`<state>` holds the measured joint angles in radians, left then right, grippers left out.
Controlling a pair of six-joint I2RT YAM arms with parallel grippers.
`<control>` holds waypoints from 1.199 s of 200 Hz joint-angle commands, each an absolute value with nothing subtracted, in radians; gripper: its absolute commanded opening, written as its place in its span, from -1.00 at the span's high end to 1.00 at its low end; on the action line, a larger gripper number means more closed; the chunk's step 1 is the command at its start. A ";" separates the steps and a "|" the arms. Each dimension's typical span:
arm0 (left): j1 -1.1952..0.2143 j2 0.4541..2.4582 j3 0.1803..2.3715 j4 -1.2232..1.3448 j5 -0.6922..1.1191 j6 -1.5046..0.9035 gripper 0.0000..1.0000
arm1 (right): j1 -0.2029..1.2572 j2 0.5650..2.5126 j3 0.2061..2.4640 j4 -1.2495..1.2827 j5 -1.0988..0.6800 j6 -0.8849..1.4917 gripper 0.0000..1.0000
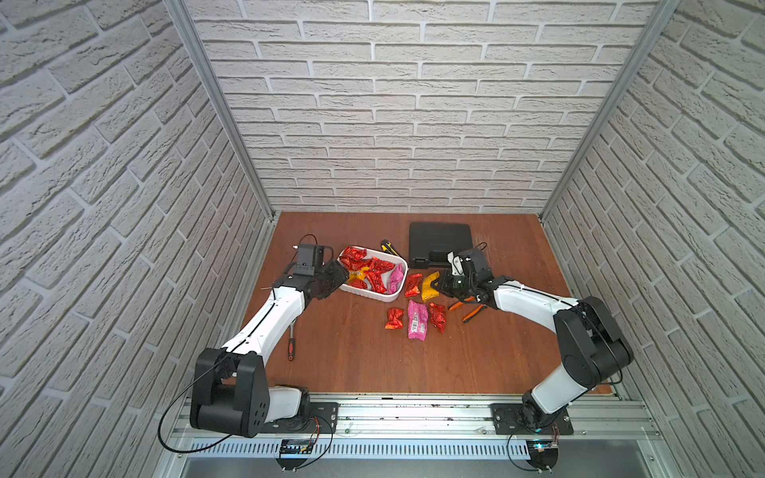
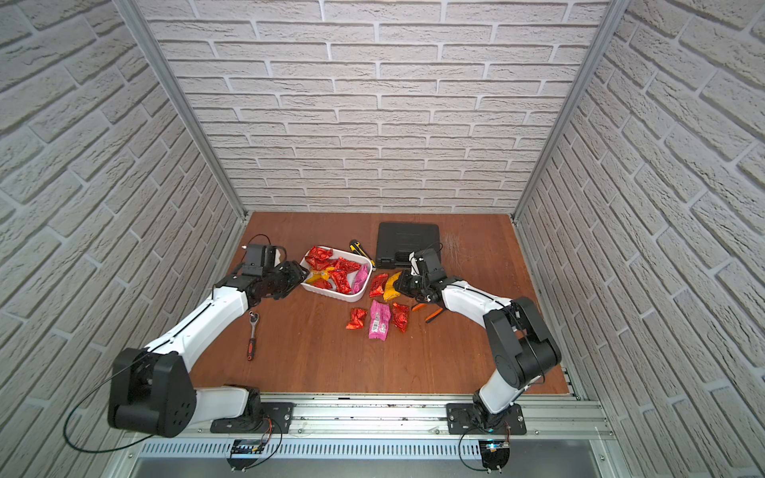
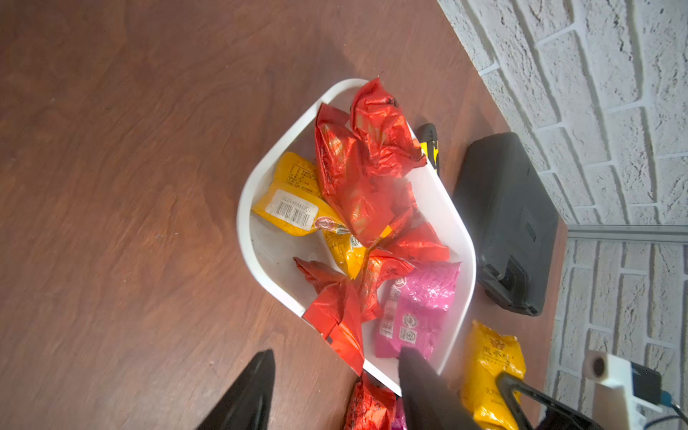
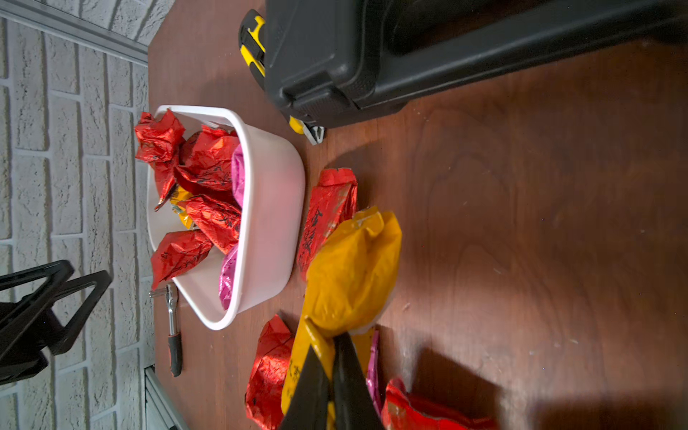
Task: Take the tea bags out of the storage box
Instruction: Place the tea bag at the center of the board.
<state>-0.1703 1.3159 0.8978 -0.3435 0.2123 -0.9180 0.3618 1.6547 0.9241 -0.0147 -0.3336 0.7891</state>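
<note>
**Right jaws hold a yellow tea bag outside the box; left jaws stand spread at its rim**

The right gripper (image 4: pixel 329 346) has its jaws pinched tight on the middle of a yellow tea bag (image 4: pixel 353 268). The bag's length runs across the fingertips, with an end on either side of them. It is already outside the storage box (image 4: pixel 271 223), whose wall stands just beyond and to one side. Whether it touches the tabletop (image 1: pixel 352 351) I cannot tell. A loose red tea bag (image 1: pixel 412 284) lies between the held bag and the box.

The left gripper (image 3: pixel 337 353) has its jaws moderately spread and empty. One finger is outside the box's wall and the other is over its rim. Straight ahead, between the jaws, lies a red sachet (image 3: pixel 335 316). One corner pokes over the rim toward them, and its long axis runs roughly in line with their reach. Ahead of the finger over the rim lies a pink sachet (image 3: pixel 420 305), lengthwise too. Farther on are a labelled yellow sachet (image 3: pixel 290 201) and a red heap (image 3: pixel 365 160).

The left arm looks the nearer for the next pick, since the right must let go first.
</note>
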 commanded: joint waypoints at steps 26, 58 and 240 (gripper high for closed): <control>-0.166 1.335 0.923 -0.321 0.245 -0.900 -0.15 | 0.349 1.741 0.961 0.059 -0.309 0.748 0.83; -0.162 1.342 0.931 -0.280 0.255 -0.920 -0.16 | 0.347 1.731 0.987 -0.058 -0.225 0.713 0.21; -0.191 1.743 1.236 -0.185 0.062 -1.049 0.00 | 0.347 1.456 1.088 -0.361 -0.137 0.572 -0.16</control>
<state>-0.1841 1.7027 1.2037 -0.2234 0.0776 -1.0302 0.3504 1.4693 1.0641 -0.3550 -0.1459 0.5884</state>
